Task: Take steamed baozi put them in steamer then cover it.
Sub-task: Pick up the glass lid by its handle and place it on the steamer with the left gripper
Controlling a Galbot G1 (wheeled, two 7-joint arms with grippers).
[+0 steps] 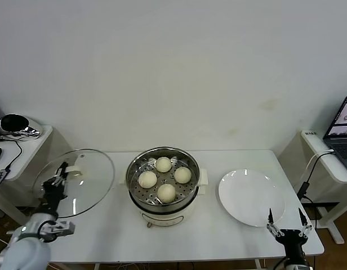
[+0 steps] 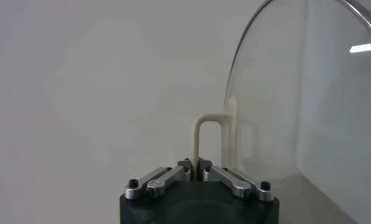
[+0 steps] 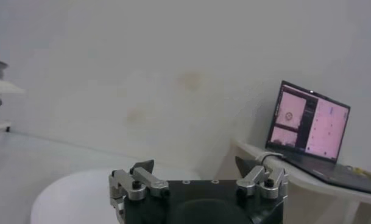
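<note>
Lid (image 1: 78, 181) sits at the table's (image 1: 207, 242) left end, tilted up off the surface, its cream handle (image 2: 211, 135) pinched in the left gripper (image 1: 62, 175). Just right of it, mid-table, the steamer (image 1: 141, 207) stands uncovered with four baozi (image 1: 164, 164) on its perforated tray. Farther right lies a white plate (image 1: 251, 197). Near the plate's front edge the right gripper (image 1: 286, 220) hovers, fingers spread and holding nothing.

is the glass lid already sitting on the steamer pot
No, the left tool holds the glass lid by its handle beside the steamer, whose four baozi lie uncovered.
</note>
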